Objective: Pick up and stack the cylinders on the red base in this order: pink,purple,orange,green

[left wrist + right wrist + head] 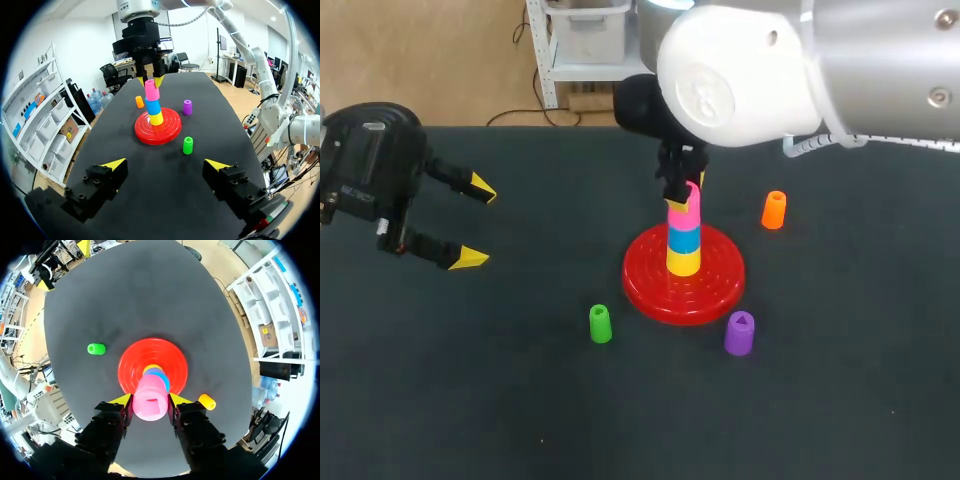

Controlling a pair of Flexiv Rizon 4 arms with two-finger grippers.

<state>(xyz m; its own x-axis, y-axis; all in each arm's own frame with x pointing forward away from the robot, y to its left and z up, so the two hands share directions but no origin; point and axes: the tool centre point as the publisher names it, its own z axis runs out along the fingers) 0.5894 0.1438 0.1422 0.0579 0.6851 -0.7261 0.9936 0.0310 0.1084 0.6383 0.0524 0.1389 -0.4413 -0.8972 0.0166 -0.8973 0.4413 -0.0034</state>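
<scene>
The right pincer is clamped on the pink cylinder, one yellow-tipped finger pressed to each side of it. It holds the cylinder over the middle of the red base. The pink cylinder sits at the top of a column, above a blue cylinder and a yellow cylinder that stand on the base. Whether it rests fully on the blue one cannot be told. Its long axis runs near upright, leaning a little in the left wrist view, and its hollow end faces up toward the right wrist. The left pincer hangs above the table, well apart from the base, its fingers spread wide with nothing between them. Around the base, apart from it, the green cylinder, purple cylinder and orange cylinder each stand upright on the table.
</scene>
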